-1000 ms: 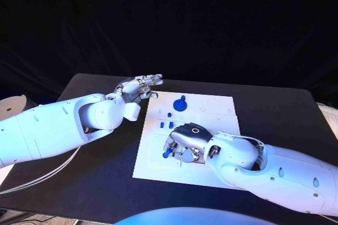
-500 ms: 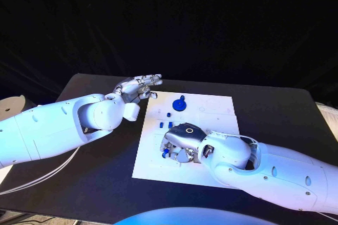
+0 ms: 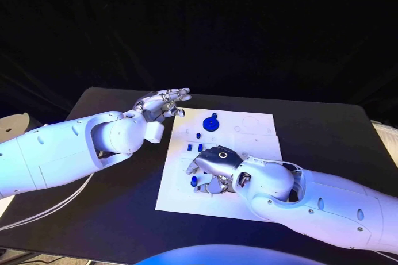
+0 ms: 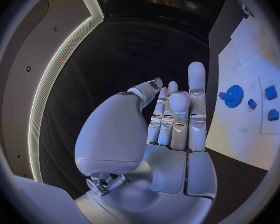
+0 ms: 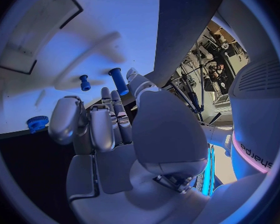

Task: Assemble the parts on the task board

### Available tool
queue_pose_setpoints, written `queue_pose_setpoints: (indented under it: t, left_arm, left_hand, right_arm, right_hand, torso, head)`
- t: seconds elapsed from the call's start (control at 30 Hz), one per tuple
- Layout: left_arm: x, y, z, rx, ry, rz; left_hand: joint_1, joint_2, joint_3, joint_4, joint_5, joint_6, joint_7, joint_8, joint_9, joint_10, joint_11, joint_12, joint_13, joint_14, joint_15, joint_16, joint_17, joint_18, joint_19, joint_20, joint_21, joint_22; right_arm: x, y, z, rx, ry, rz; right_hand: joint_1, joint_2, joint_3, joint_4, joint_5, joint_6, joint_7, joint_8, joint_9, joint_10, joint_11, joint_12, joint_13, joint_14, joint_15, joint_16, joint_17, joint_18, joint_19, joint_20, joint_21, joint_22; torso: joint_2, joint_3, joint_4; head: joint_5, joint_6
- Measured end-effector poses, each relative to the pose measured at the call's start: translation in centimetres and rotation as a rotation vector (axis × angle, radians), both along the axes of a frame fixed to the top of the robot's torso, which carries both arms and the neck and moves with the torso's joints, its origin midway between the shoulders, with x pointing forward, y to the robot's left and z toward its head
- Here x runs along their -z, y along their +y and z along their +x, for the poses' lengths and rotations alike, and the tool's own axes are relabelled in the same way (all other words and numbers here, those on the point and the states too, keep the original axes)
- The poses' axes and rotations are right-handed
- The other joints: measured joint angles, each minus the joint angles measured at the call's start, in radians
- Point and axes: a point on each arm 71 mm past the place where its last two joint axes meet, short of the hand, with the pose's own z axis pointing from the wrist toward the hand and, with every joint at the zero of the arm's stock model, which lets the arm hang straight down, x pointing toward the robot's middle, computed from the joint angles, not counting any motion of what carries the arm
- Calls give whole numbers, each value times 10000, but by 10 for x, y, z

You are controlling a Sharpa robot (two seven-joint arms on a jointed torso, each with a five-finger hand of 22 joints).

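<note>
The white task board (image 3: 249, 135) lies mid-table. On its far part sits a blue gear (image 3: 211, 124), with three small blue pieces (image 3: 195, 146) nearer. My right hand (image 3: 217, 167) hovers low over the board's near left part, fingers curled. A blue peg (image 5: 118, 77) stands between its thumb tip and a fingertip (image 5: 106, 92); they are opening from it. A smaller blue peg (image 5: 84, 82) stands beside it, and a blue toothed piece (image 5: 37, 123) lies at the board's edge. My left hand (image 3: 164, 101) is raised beyond the board's far left corner, fingers straight, holding nothing.
Black table (image 3: 332, 133) surrounds the board on all sides. The board (image 5: 115, 25) has a rectangular recess (image 5: 37, 30) near the right hand. From the left wrist, the gear (image 4: 232, 94) and small pieces (image 4: 270, 91) lie beyond my left hand (image 4: 171, 119).
My right hand has shifted slightly left over the board, its fingers opening from the blue peg near the left edge. The left hand has not moved.
</note>
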Motion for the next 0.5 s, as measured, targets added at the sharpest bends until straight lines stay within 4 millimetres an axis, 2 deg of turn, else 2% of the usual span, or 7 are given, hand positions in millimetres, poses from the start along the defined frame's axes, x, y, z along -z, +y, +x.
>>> queue_pose_setpoints:
  t: [0.03, 0.1, 0.17, 0.3, 0.4, 0.5]
  left_arm:
    - [0, 0, 0, 0, 0, 0]
    - [0, 0, 0, -4, 1, 3]
    - [0, 0, 0, -9, 2, 5]
    - [0, 1, 0, -22, 2, 11]
    - [0, 2, 1, -36, 5, 18]
    - [0, 3, 0, -48, 10, 26]
  left_hand:
    - [0, 0, 0, 0, 0, 0, 0, 0, 0, -10, 10, 1, 0, 0, 0, 0, 0, 1, 0, 0, -24, -4]
    - [-4, 4, 0, 0, -14, 0, 0, 0, 0, -57, 15, 65, 0, 0, 0, 0, -16, 1, 0, 0, -41, -19]
    - [-44, 44, -34, -20, -59, 0, 0, 0, 0, -72, -1, 66, 0, 0, 0, 0, -29, 1, 0, 0, -41, -19]
    - [-54, 54, -54, -1, -59, 0, 0, 0, 0, -72, -1, 66, 0, 0, 0, 0, -29, 1, 0, 0, -41, -19]
    - [-54, 54, -54, -1, -59, 0, 0, 0, 0, -72, -1, 66, 0, 0, 0, 0, -29, 1, 0, 0, -41, -19]
    - [-54, 54, -54, -1, -59, 0, 0, 0, 0, -72, -1, 67, 0, 0, 0, 0, -29, 0, 0, 0, -41, -28]
  right_arm:
    - [0, -1, 0, 23, -27, 53]
    - [-2, -2, 0, 76, -112, 237]
    - [-4, -5, 0, 132, -207, 453]
    - [-10, -14, -2, 271, -416, 1003]
    - [-19, -29, -2, 499, -568, 1466]
    - [-27, -50, -1, 906, -560, 1746]
  right_hand:
    - [181, -11, -555, 224, 0, -144, -24, 0, 16, -106, 0, 44, 7, 24, 24, 0, -24, 128, -30, 31, -84, -106]
    - [419, -141, -1105, 651, 0, -300, -51, 0, 18, -226, 10, 95, 7, 36, 36, 0, -59, 136, -31, 31, -156, -205]
    - [712, -208, -1389, 1052, 35, -316, -48, 0, 18, -238, -1, 205, 7, 35, 36, 0, -89, 136, -31, 31, -156, -247]
    - [829, -166, -1454, 1142, 35, -293, -26, 43, 18, -213, -26, 329, 7, 36, 35, 0, -97, 136, -31, 31, -156, -252]
    - [1071, 76, -1318, 1122, 35, -77, 181, 119, 52, 286, -166, 619, 55, 32, 32, -11, -125, 136, -22, 23, -156, -210]
    - [1210, 434, -1113, 1024, 62, 366, 298, 255, 101, 1200, -315, 1063, 156, 19, -100, -88, -176, 138, 106, -106, -55, -49]
  torso:
    - [0, 0, 0]
    - [1, 1, 0]
    - [1, 6, 0]
    - [2, 10, 0]
    - [2, 10, -6]
    - [-1, 1, -7]
  head:
    - [0, 4]
    - [-4, 13]
    - [-19, 28]
    - [-57, 58]
    - [-112, 93]
    - [-210, 138]
